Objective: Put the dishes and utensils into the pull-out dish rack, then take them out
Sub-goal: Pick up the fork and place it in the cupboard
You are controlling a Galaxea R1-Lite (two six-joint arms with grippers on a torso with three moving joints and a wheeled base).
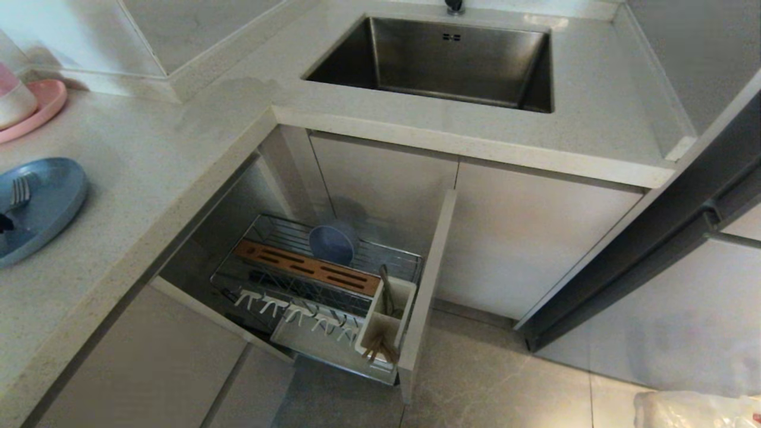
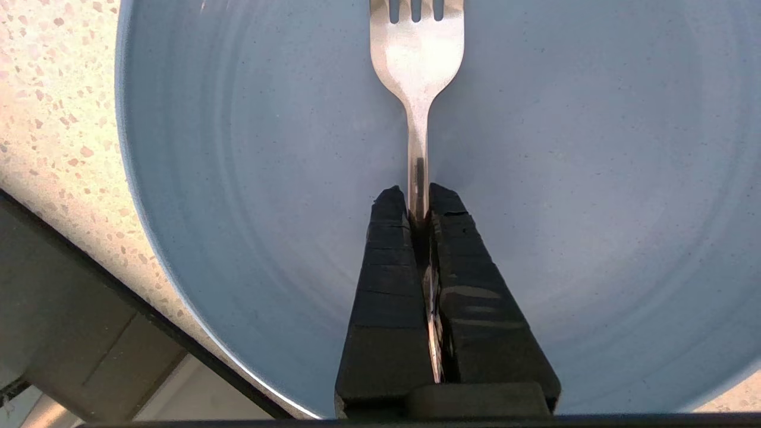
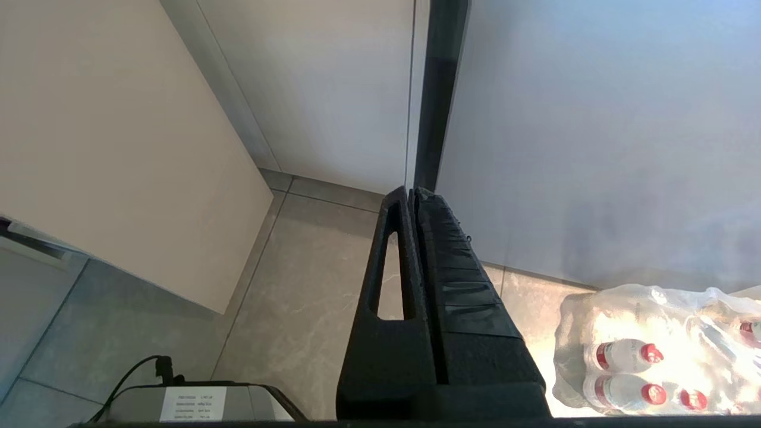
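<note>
So the big speckled countertop is wrapping round the corner with the steel sink sitting well away from the working hand, off toward the far side. Below the counter edge, the pull-out dish rack is standing open, well apart from and lower than the left gripper. Inside it the small pale-blue bowl is leaning on its side just behind the slotted wooden bar, and the chopsticks are sitting in the white utensil cup at the rack's front corner, next to the beige front panel.

The pale-blue plate is lying flat on the counter near its edge, directly under the left gripper. The fork is lying on that plate, tines pointing away from the wrist, and the left gripper's two black fingers are pinching its handle between them, tips right down at the plate surface.

Beyond the plate, farther along the counter from the hand, a pink plate with a pink-and-white bowl on it is sitting by the wall.

The right gripper is hanging over the floor tiles with its fingers pressed together on nothing, a pack of water bottles off to one side.
</note>
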